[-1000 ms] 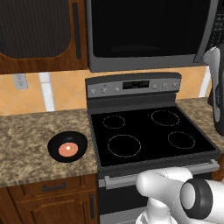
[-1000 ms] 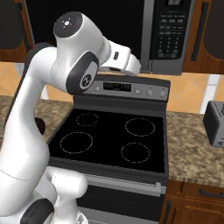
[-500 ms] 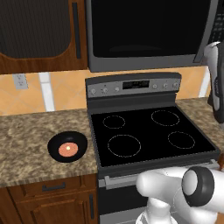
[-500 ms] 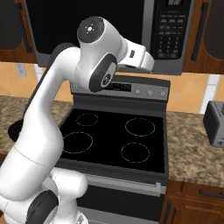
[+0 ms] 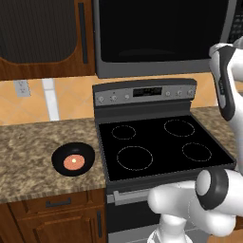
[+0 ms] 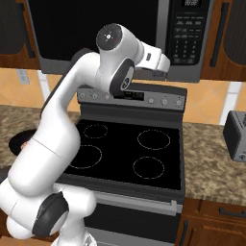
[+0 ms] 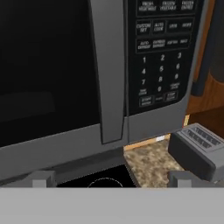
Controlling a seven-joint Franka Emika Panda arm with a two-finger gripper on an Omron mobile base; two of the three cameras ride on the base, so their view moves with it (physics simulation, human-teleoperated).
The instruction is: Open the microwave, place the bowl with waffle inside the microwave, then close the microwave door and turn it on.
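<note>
The microwave [image 5: 161,38] hangs above the stove with its door [image 7: 48,70] closed. The door's long grey bar handle [image 7: 110,70] stands straight ahead in the hand view, the button panel [image 7: 161,57] just right of it. My gripper [image 7: 111,179] is open, its fingertips [image 7: 41,178] wide apart with nothing between them, a short way in front of the handle's lower end. In the right base view my hand [image 6: 156,58] is raised before the microwave's lower right part. The black bowl with waffle [image 5: 73,160] rests on the granite counter left of the stove.
A black-topped stove [image 5: 161,147] with a grey knob panel [image 6: 132,96] sits below the microwave. A grey toaster [image 6: 236,135] stands on the counter to the right. Dark wood cabinets [image 5: 42,38] flank the microwave. My own arm [image 6: 62,129] hides part of the left counter.
My arm has swung to the right and upward, bringing the hand in front of the microwave's handle side. The bowl and the microwave door have not moved.
</note>
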